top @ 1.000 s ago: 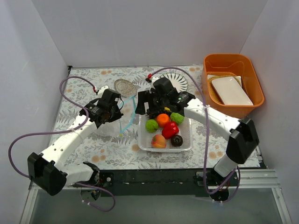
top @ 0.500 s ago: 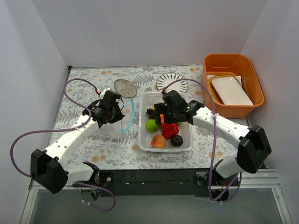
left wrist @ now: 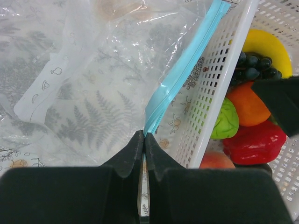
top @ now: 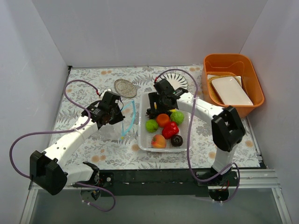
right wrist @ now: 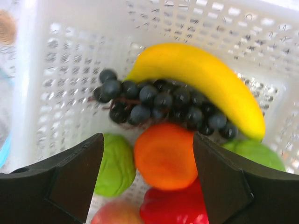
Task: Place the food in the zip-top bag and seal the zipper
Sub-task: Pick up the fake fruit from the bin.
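Food-loading step, judging by the full basket (left wrist: 219, 79). The left gripper (left wrist: 144, 140) is clenching the zipper (left wrist: 184, 74) of the zip-top bag (left wrist: 84, 74), which is lying at the basket's 9 o'clock. The right gripper (right wrist: 148, 140), jaws spread, is over the dark grapes; next it probably needs lowering and closing.

Our fern-print table and its load

We see the table (top: 93, 147) carrying a white perforated basket (top: 163, 149) at centre, a clear zip-top bag (left wrist: 103, 79) just left of it, a round dish (top: 124, 87) and striped plate (top: 182, 83) behind, and an orange tub (top: 229, 64) far right.
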Robot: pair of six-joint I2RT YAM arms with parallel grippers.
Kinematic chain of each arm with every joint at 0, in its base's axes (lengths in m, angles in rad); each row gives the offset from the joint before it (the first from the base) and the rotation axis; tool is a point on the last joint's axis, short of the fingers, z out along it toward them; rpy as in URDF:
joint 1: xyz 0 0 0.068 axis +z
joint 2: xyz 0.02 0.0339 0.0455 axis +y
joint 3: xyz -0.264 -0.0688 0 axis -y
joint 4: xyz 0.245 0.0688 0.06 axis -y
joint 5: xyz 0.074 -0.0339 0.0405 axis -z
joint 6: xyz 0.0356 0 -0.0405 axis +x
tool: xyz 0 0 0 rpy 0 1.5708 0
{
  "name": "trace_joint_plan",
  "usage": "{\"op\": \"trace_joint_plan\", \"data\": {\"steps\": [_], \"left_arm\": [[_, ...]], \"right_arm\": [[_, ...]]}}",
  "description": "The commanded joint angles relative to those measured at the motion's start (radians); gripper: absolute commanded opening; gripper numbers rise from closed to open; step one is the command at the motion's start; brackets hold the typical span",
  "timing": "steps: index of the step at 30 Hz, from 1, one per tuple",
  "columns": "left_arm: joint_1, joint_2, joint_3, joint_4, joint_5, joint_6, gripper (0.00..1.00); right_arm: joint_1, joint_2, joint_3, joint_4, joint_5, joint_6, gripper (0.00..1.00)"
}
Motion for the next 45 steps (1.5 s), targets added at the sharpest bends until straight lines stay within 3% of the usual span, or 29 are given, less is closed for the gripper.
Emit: {"op": "trace_joint_plan", "data": {"steps": [1,7,11,12,14,16,25,36,45], "left_arm": [[0.007,-0.039,-0.002,0.016,0.019,0.012,0.0],[0.01,-0.041,0.003,0.009,0.019,0.02,0.0],[0.01,-0.041,0.001,0.012,0.027,0.023,0.0],[0.01,-0.039,0.003,0.01,0.027,0.023,0.0],[0.012,-0.042,0.003,0.01,0.023,0.02,0.0],[0.01,-0.048,-0.005,0.013,0.022,0.017,0.0],[0.013,-0.036,0.004,0.023,0.033,0.018,0.0],[0.015,-0.041,0.026,0.016,0.03,0.024,0.0],[0.021,-0.048,0.04,0.026,0.045,0.02,0.0]], "right_arm": [[-0.01,0.119,0.083,-0.047,0.039,-0.089,0.83],[-0.043,0.241,0.107,-0.008,0.005,-0.13,0.65],[-0.065,0.273,0.101,0.022,-0.102,-0.149,0.32],[-0.065,0.268,0.097,0.024,-0.118,-0.147,0.16],[-0.065,0.232,0.062,0.047,-0.133,-0.147,0.12],[-0.065,0.172,0.029,0.08,-0.142,-0.146,0.01],[-0.065,-0.03,-0.031,0.142,-0.161,-0.117,0.01],[-0.067,-0.12,0.001,0.102,-0.156,-0.104,0.01],[-0.065,-0.232,-0.071,0.102,-0.159,-0.054,0.01]]}}
